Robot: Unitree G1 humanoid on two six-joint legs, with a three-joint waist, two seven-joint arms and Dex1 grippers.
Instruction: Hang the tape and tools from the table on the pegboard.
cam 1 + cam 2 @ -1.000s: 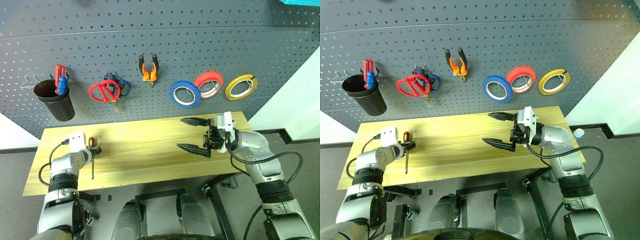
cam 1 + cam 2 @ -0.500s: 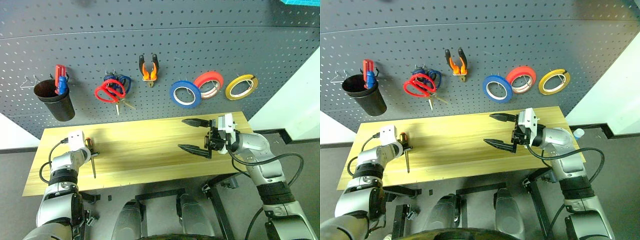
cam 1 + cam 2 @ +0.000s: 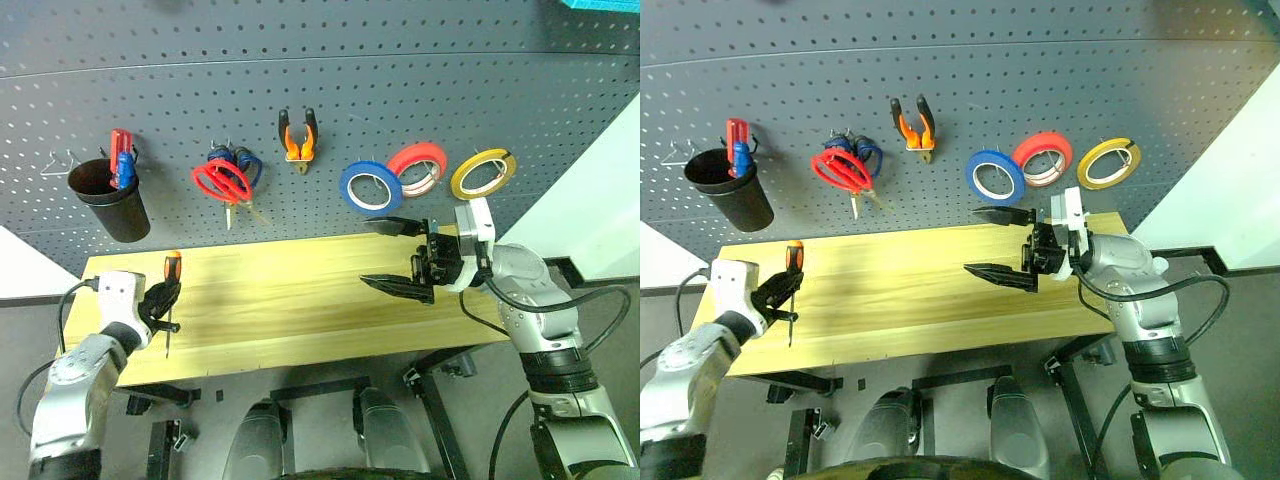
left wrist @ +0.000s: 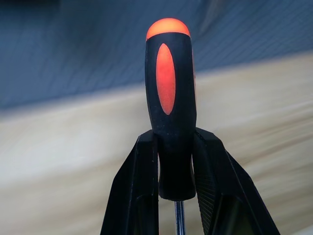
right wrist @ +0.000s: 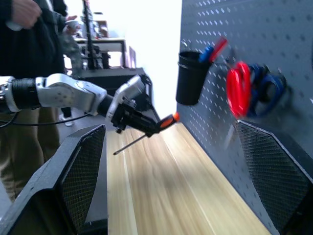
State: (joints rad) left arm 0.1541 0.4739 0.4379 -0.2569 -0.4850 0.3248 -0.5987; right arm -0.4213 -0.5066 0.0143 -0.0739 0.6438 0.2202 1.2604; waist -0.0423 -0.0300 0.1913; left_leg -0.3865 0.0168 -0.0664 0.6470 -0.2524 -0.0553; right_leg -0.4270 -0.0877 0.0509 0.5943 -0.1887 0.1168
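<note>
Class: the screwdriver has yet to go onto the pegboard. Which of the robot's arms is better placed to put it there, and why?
Left. The left gripper is shut on the screwdriver, lifted off the table below the black cup. The right gripper is open, empty, and far off by the tape rolls.

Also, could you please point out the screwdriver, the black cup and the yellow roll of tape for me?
screwdriver (image 4: 169, 93): left wrist view, on the black-and-orange handle.
black cup (image 3: 118, 205): left eye view, on its outer wall.
yellow roll of tape (image 3: 470, 182): left eye view, on the ring's lower left band.
</note>
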